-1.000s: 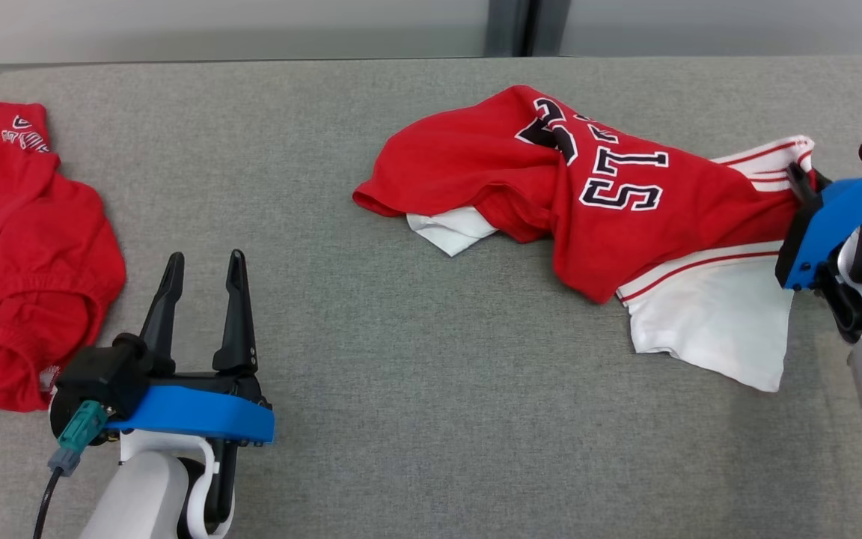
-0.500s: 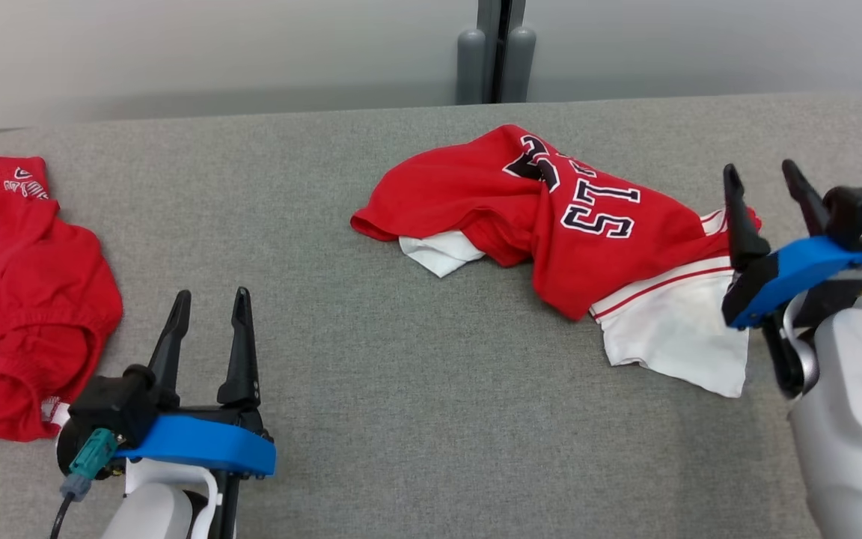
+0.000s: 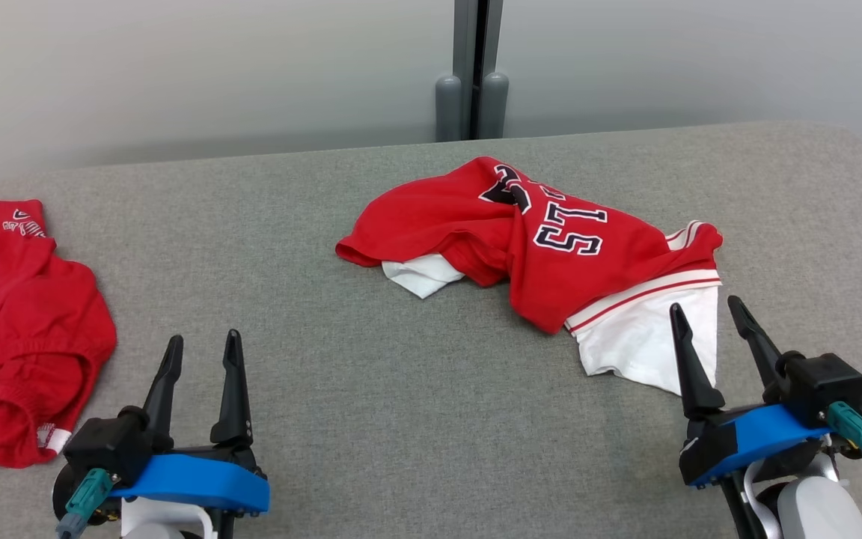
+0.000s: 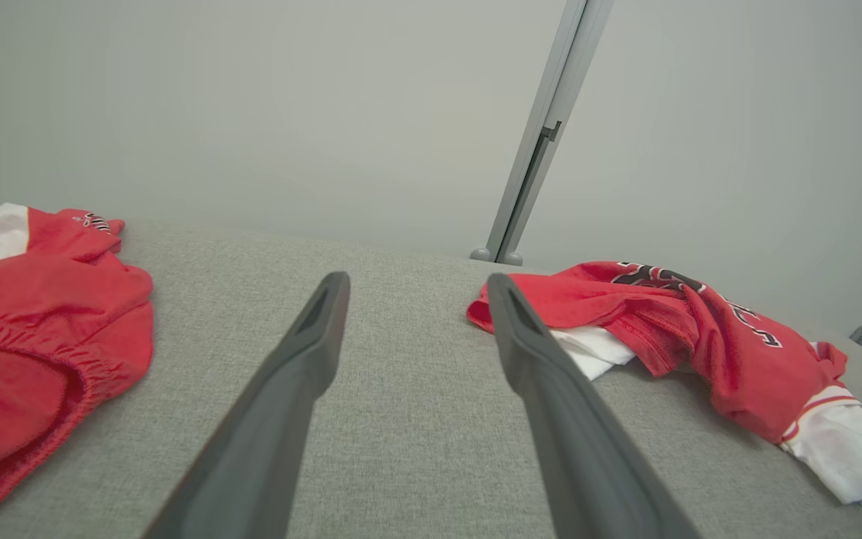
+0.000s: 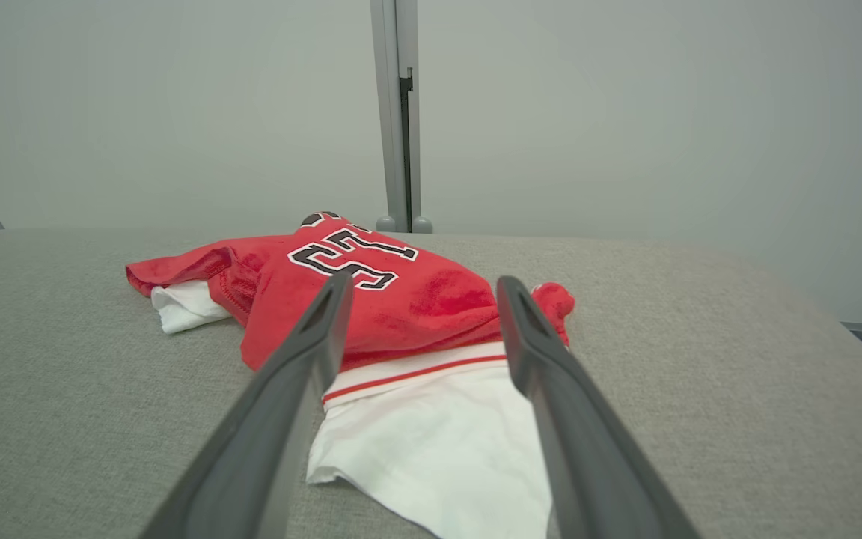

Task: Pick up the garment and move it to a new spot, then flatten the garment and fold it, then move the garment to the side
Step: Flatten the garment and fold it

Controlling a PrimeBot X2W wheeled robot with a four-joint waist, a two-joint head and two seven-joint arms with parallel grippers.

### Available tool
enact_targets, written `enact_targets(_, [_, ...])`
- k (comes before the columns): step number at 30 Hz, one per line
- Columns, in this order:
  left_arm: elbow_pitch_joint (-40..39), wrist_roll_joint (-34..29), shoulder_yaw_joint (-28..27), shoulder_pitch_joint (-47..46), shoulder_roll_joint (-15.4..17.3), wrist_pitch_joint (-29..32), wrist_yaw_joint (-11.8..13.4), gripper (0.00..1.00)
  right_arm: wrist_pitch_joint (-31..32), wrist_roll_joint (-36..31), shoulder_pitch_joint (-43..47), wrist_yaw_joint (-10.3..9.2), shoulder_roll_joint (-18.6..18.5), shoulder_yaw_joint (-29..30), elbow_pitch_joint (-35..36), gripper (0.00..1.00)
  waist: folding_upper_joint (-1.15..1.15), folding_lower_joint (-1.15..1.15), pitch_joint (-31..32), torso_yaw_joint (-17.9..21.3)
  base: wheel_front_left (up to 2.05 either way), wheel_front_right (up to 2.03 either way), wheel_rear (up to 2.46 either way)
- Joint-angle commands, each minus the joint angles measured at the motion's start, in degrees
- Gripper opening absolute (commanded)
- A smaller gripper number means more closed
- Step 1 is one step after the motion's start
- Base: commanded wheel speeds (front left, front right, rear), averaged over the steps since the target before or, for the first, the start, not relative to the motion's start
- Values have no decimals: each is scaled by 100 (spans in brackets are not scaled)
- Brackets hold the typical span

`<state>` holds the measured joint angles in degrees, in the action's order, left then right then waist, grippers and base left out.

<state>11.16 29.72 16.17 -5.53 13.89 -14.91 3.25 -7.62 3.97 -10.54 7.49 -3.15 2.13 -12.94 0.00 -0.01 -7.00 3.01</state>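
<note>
Two claws gaping, left claw, right claw near crumpled jersey, perhaps shorts far left.

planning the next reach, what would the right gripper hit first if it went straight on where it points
Most likely the white panel of the crumpled red and white jersey, lying straight ahead of the right gripper. Its height is unclear, so it might pass over.

Looks like a robotics lab, plain grey partition panels, metal post between them, broad table padded in grey fabric, left gripper and right gripper on blue mounts with exposed cable plugs
</note>
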Motion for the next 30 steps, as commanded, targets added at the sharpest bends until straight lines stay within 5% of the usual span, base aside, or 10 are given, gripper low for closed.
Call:
enact_targets(1, [-41, -20, -27, 43, 22, -28, 34, 100, 66, -13, 143, 1, 20, -36, 180, 100, 0, 1, -6, 18, 0, 0, 0])
enact_targets(8, [-112, -121, 152, -107, 16, 115, -9, 100, 335, 199, 398, 1, 23, -221, 736, 100, 0, 1, -90, 87, 0, 0, 0])
enact_targets(21, [1160, 360, 1062, -1780, -685, 1646, -834, 100, 282, 383, 94, 1, 24, -631, 834, 100, 0, 1, -627, 698, 0, 0, 0])
enact_targets(30, [2083, 775, 815, -2774, -880, 2171, -652, 100, -9, 659, -135, 1, 23, -964, 576, 100, 0, 1, -1025, 1288, 0, 0, 0])
